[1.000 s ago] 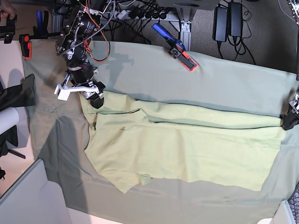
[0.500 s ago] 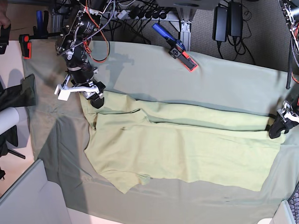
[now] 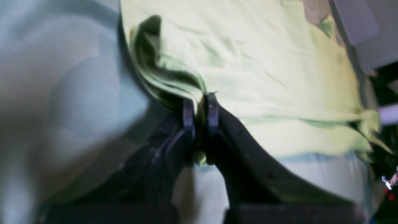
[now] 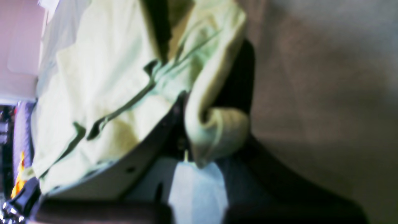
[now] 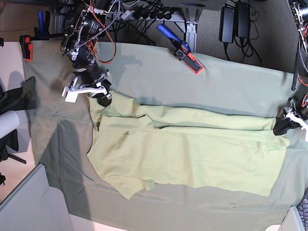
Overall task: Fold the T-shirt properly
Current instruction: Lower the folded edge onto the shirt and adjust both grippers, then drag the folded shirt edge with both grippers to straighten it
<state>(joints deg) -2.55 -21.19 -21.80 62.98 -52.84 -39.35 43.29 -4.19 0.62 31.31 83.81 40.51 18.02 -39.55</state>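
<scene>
Lying spread across the cloth (image 5: pixel 231 82) that covers the counter, the T-shirt (image 5: pixel 192 154) is seen in the base view with its long axis running left to right and its upper edge folded over into a narrow band. At that view's right end, the left tool (image 5: pixel 283 126) is clenched on the shirt's corner; in the left wrist view the two dark fingers (image 3: pixel 188 115) are pressed together with a bunched fold of pale yellow-green fabric pinched between them, and the rest of the shirt is stretched away beyond. At the left end of the base view, the right tool (image 5: pixel 103 98) is clamped on the opposite upper corner, where the fabric is drawn up slightly toward it; in the right wrist view a rolled lump of shirt is gripped between its fingers. A blue-handled clamp (image 5: pixel 180 47) with an orange tip is seen lying on the cloth, well apart from the shirt.
</scene>
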